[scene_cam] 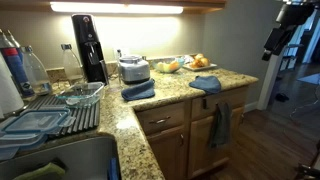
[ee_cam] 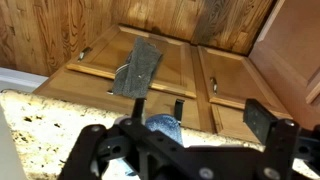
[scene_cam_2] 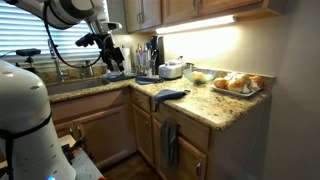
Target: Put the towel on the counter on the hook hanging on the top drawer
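Gripper (scene_cam: 275,42) high in upper right of an exterior view, jaws spread wide and empty, well apart from towel (scene_cam: 205,84) lying at counter (scene_cam: 175,93) edge mid-frame.

Slate-blue soft cloth hand towel (scene_cam: 205,84), plain, loosely bunched, lying at the front edge of a speckled beige-tan polished granite counter (scene_cam: 175,92). One fold lapping slightly over the rounded rim. In the wrist view, only a small part of the towel (ee_cam: 162,126) showing at the counter's edge. Directly beneath, a shallow honey-brown wooden top drawer (scene_cam: 236,97) with a framed panel, shut. Small dark hook (ee_cam: 178,107) hung over the drawer's upper edge, near the towel but apart from it.
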Robot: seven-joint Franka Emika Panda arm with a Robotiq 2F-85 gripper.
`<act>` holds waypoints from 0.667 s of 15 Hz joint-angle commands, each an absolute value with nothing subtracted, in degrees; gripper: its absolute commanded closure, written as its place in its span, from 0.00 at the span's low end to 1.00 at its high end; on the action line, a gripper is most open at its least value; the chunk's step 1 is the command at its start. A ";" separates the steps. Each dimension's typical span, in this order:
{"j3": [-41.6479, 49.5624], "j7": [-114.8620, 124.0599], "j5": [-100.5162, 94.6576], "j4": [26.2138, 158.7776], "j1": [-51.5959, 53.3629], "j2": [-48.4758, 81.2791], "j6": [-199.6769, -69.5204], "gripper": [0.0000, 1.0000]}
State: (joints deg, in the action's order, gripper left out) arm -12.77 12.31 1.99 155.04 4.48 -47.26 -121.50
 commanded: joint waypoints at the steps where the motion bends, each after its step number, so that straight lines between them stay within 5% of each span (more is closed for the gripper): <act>1: -12.35 12.60 1.58 154.90 4.92 -47.17 -121.33 0.00; 10: -10.92 10.97 2.14 153.29 5.00 -44.28 -119.62 0.00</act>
State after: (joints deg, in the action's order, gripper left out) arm -12.67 12.23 1.93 154.97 4.48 -46.97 -121.28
